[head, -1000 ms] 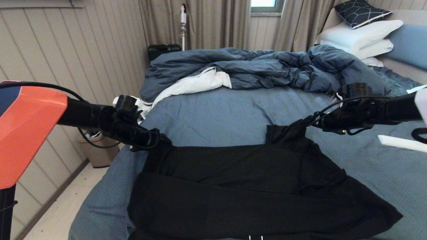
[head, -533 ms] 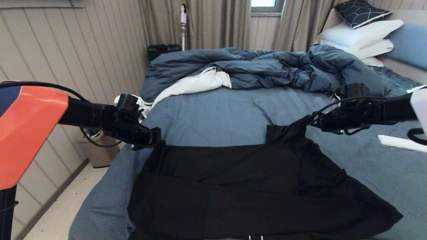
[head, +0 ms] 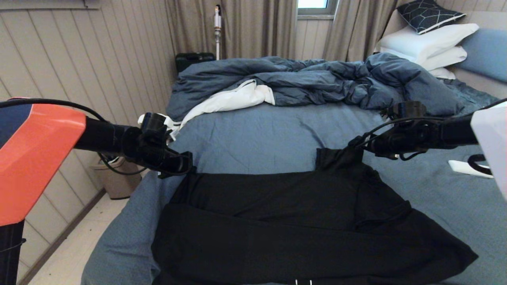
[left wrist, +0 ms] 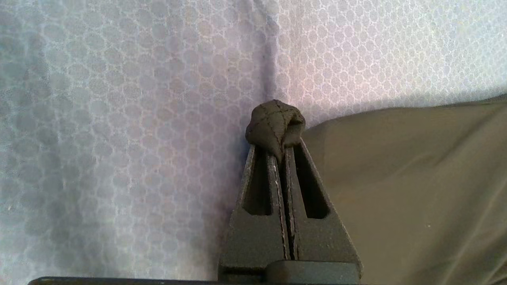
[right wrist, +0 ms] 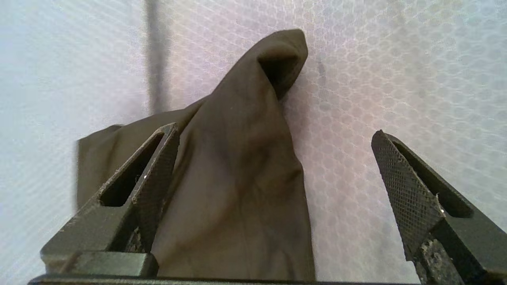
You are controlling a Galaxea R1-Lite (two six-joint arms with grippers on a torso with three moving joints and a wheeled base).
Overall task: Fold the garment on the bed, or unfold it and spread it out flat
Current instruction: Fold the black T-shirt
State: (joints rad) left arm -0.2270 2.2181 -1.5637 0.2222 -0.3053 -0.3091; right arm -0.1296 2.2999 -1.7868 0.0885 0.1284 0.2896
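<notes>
While clamped on the T-shirt [head: 301, 221] corner at the bed's [head: 253, 138] left edge: left tool [left wrist: 283, 148]. Right tool [right wrist: 273, 174] spread wide, straddling the opposite raised corner. Long edge spanning tool to tool.

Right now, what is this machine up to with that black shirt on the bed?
It is handling the black T-shirt, which lies partly folded on the bed. The left gripper is shut on a bunched corner of the cloth. The right gripper is open, its fingers either side of a raised corner, not gripping it.
</notes>
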